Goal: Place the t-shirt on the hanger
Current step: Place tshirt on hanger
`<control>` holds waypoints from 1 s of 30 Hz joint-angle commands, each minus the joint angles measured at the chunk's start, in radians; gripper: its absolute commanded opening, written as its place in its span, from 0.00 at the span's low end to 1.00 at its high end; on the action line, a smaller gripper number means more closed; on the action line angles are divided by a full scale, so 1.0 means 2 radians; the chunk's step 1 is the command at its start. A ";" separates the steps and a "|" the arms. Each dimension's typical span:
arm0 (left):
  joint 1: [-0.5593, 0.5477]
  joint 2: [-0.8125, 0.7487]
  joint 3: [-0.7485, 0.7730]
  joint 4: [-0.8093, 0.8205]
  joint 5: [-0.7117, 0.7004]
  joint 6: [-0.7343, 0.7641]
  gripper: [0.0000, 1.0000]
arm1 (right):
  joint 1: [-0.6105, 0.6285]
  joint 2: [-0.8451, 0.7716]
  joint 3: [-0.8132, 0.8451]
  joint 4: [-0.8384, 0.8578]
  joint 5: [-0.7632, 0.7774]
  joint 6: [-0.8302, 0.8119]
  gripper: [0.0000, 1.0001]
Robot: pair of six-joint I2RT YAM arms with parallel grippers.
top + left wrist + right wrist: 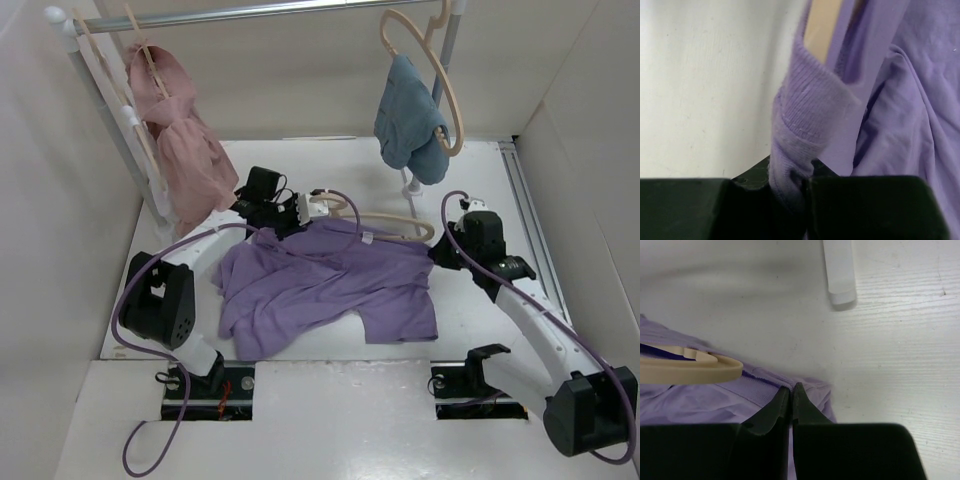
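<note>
Your left end effector (790, 192) is clamped on the ribbed collar of the t-shirt (320, 290), with the knit bunched between its fingers (865, 205). Just ahead of it, the pale hanger (822, 25) shows inside the neck opening. The lavender shirt lies crumpled on the counter (330, 160) between your two end effectors. Your right end effector (791, 389) has its fingers pressed together, pinching the shirt's stitched edge, and the hanger's end lies just to its left.

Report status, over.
Left fingers shut on t-shirt collar. Right fingers shut on t-shirt edge. Hanger partly inside neck opening. Rack leg nearby.
</note>
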 commanded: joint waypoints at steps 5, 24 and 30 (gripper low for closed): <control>0.028 -0.021 -0.007 0.015 -0.116 0.014 0.00 | -0.041 -0.038 0.005 -0.055 0.064 -0.036 0.00; -0.042 -0.010 0.000 -0.018 -0.120 0.085 0.00 | 0.133 -0.053 0.101 -0.028 0.087 -0.169 0.00; -0.078 -0.029 0.020 -0.070 -0.070 0.116 0.00 | 0.227 -0.024 0.117 0.047 0.011 -0.239 0.00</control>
